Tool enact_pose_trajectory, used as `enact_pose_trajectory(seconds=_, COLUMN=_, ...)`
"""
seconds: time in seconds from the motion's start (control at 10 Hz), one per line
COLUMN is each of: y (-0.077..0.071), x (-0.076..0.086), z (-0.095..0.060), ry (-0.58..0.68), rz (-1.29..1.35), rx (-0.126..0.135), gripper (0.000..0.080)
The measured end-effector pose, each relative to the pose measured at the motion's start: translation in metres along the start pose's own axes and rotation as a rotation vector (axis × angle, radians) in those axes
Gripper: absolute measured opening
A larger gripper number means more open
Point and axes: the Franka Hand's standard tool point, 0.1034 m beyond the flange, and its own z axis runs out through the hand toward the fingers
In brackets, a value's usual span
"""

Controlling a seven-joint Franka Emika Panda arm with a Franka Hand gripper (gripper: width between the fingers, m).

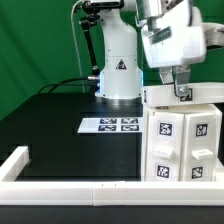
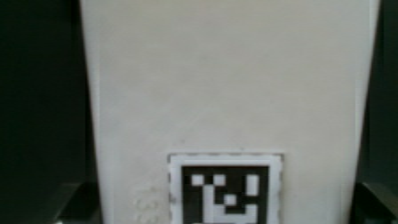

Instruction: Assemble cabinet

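Exterior view: cabinet stands on the black desk at that view's right, beside the marker board.
Tool: atop the cabinet; mostly spread.
Wrist view: white tagged cabinet face fills the frame.

The marker board lies flat on the black table, a white border rail seemingly edging the table.

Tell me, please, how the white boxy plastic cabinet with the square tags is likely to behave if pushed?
The white boxy plastic cabinet looks rigid, so it should probably slide rather than flex. Its smooth faces may be slippery on the black table. It stands tall with the gripper at its top; a high push might tip it.
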Motion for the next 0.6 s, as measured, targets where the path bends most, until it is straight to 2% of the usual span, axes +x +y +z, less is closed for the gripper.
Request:
enact_pose_trajectory(seconds=0.2, y=0.0022, x=-0.0022, z=0.0008, ry=-0.028, rz=0.238, rx=-0.003, gripper=0.0564)
enact_pose_trajectory(seconds=0.3, y=0.0035, x=-0.0012, z=0.001, ry=-0.046, rz=0.38, rx=-0.013, gripper=0.0564)
enact_pose_trajectory(seconds=0.4, y=0.0082, x=0.0019, z=0.0016, ry=-0.057, rz=0.492, rx=-0.049, gripper=0.0564)
enact_pose_trajectory(seconds=0.5, y=0.0095, x=0.0024, z=0.0014, ry=-0.058, rz=0.522, rx=-0.07, gripper=0.0564)
enact_pose_trajectory(seconds=0.6, y=0.0093, x=0.0024, z=0.0015, ry=-0.057, rz=0.56, rx=-0.07, gripper=0.0564)
